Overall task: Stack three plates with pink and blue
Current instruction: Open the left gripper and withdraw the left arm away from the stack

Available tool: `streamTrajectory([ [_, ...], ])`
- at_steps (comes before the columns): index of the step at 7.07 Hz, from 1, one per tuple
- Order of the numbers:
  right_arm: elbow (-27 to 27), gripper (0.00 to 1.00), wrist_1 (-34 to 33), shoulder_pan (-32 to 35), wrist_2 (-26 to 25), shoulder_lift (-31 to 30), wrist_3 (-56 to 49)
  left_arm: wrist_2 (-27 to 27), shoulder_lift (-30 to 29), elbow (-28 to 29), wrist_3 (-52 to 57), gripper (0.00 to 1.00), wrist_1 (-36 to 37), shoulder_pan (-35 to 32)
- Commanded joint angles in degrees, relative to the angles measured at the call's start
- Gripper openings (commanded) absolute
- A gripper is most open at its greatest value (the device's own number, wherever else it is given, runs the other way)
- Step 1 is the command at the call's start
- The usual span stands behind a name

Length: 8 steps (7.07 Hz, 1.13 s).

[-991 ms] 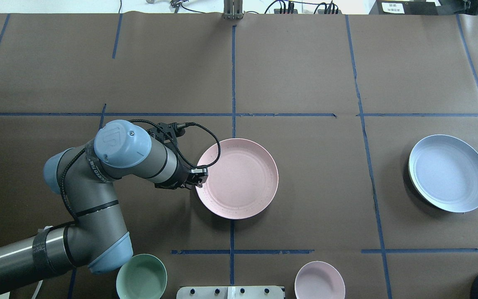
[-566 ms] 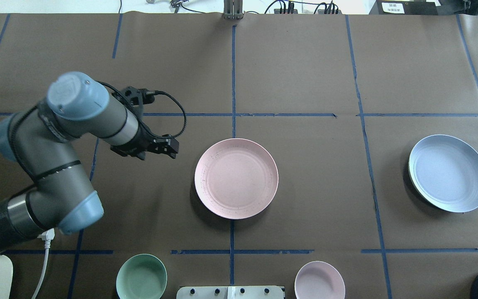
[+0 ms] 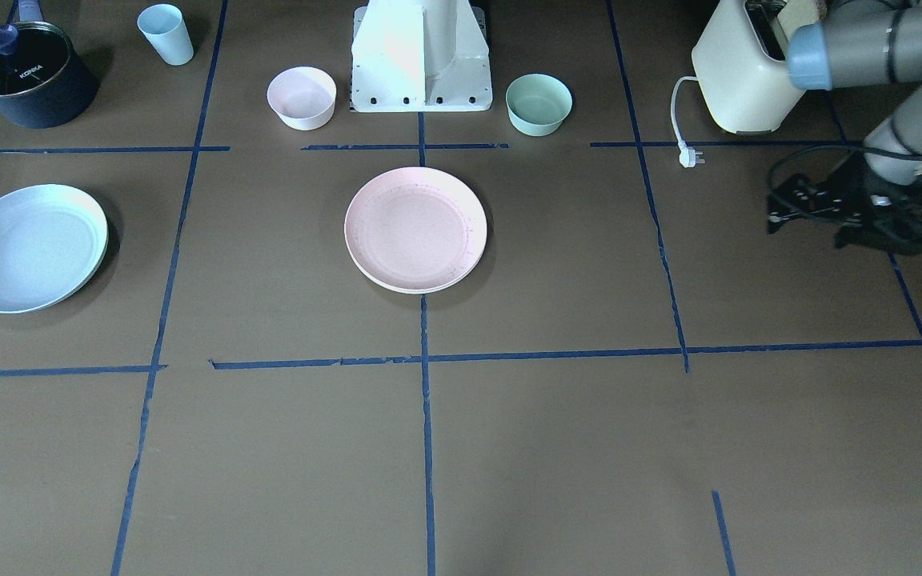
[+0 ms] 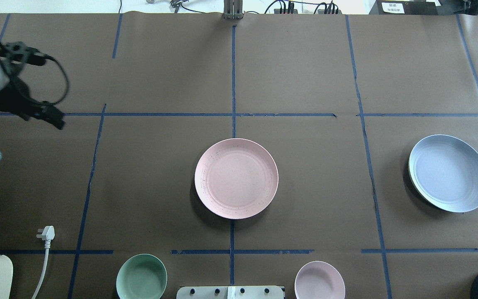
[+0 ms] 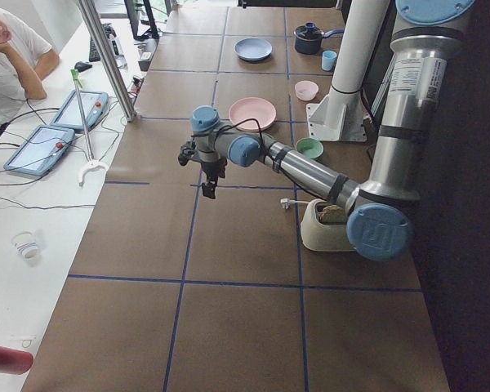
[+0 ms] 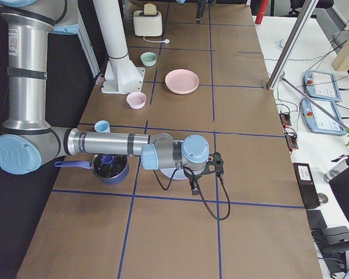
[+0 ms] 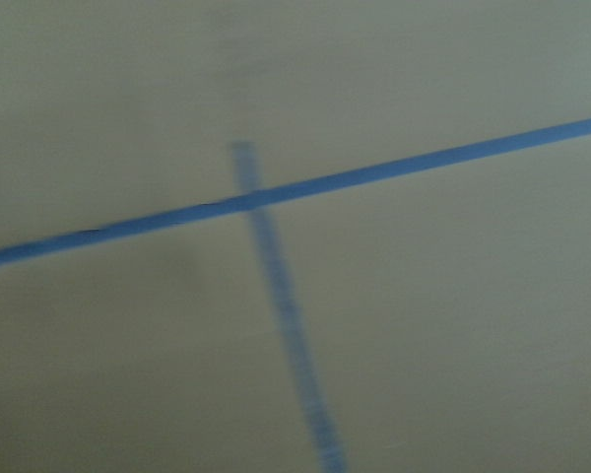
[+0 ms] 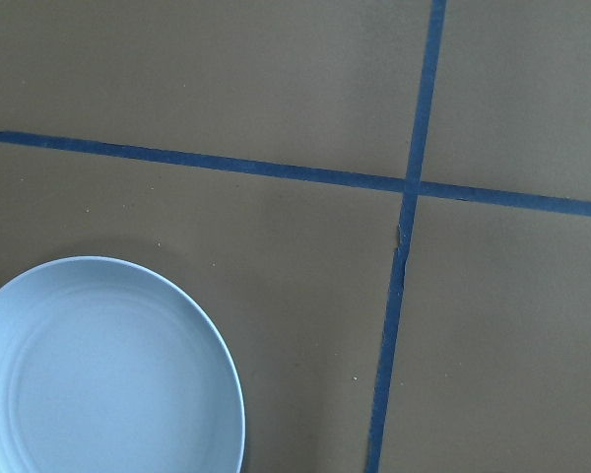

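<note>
The pink plate [image 4: 236,178] lies mid-surface [image 4: 305,62]. Well to its right, the blue plate [image 4: 449,173] sits on a cream plate [image 3: 104,244], of which only a rim shows. The left hand [image 4: 54,118] hangs over the far left, holding nothing; it is wide open. The right hand [image 6: 193,187], which is to the right of the blue plate, holds nothing either; how far open it is I cannot tell.
</note>
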Motion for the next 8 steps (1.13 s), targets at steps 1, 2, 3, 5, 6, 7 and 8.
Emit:
streamTrajectory([
  [1,1.99,1.0,-0.02,-1.49,-0.33,1.27,7.41,-4.55,13.23,0.47,15.83,1.0,0.13,-14.02],
  [2,2.09,1.0,0.07,-2.02,-0.25,1.28,8.65,-4.55,17.99,0.56,18.84,1.0,-0.04,-18.77],
  [3,2.18,1.0,0.16,-3.85,-0.24,1.19,11.44,-4.55,20.82,0.21,19.14,1.0,-0.04,-22.04],
  [5,0.61,1.0,8.26,-9.38,-2.69,0.23,19.94,-4.64,21.03,1.26,19.05,1.0,-0.3,-22.34],
  [6,-2.1,1.0,18.51,-12.54,-3.84,-0.65,28.35,-4.64,20.77,1.18,18.96,1.0,-0.39,-22.34],
  [7,-7.96,0.99,31.4,-15.71,-4.89,-0.66,36.87,-4.64,20.68,1.0,17.57,1.0,-0.74,-22.34],
  [8,-12.89,0.99,40.32,-18.26,-6.12,-0.57,41.57,-4.64,20.68,0.74,16.6,1.0,-0.83,-22.34],
])
